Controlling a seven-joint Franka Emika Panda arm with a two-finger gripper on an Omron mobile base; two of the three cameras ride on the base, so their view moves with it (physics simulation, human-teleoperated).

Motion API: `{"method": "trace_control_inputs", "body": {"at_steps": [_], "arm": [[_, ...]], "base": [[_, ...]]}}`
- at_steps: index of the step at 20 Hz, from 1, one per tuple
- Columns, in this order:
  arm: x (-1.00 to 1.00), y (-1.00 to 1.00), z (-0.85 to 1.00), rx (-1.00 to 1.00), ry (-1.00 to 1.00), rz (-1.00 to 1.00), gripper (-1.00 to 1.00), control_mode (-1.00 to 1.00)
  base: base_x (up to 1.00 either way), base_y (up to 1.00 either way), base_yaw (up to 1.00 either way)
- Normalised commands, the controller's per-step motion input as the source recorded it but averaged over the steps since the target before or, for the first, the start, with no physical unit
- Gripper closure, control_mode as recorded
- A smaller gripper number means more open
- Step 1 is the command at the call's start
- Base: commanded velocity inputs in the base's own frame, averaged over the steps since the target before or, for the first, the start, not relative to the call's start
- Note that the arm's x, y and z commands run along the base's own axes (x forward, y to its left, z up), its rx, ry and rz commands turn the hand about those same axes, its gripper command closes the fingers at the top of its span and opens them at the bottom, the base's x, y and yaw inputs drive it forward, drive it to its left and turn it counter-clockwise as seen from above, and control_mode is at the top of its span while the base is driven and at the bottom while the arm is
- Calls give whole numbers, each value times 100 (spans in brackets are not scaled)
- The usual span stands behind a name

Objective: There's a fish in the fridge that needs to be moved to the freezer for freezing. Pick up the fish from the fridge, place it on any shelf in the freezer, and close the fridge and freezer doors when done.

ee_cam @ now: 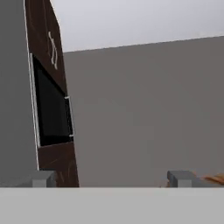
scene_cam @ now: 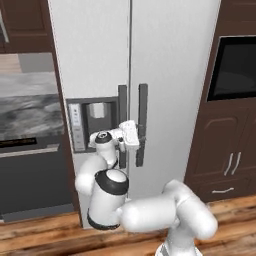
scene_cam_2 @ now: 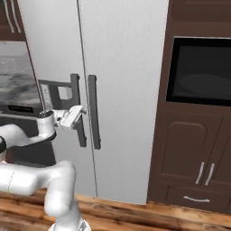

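Both tall white doors of the refrigerator are shut, so the fish and the shelves are hidden. The narrower freezer door (scene_cam: pixel 95 50) (scene_cam_2: pixel 49 40) carries the grey dispenser panel (scene_cam: pixel 92 122); the wider fridge door (scene_cam: pixel 175 75) (scene_cam_2: pixel 122 90) is to its right. Their dark bar handles (scene_cam: pixel 122 100) (scene_cam: pixel 143 105) run side by side at the seam. My gripper (scene_cam: pixel 135 135) (scene_cam_2: pixel 80 112) (ee_cam: pixel 111 178) hovers at handle height in front of the two bars, turned sideways. It is open, with its fingertips (ee_cam: pixel 41 178) far apart and nothing between them.
A dark built-in oven (scene_cam: pixel 232 67) (scene_cam_2: pixel 200 72) sits in brown cabinets right of the refrigerator, with cabinet doors (scene_cam_2: pixel 185 144) and a drawer below. A grey appliance and counter (scene_cam: pixel 30 115) stand to the left. The floor (scene_cam: pixel 40 235) is wood.
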Motion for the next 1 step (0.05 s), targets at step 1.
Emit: {"method": "trace_control_inputs", "body": {"at_steps": [1], "arm": [[100,0,10,-4,4,-33,-100,-100]], "base": [[0,0,0]]}}
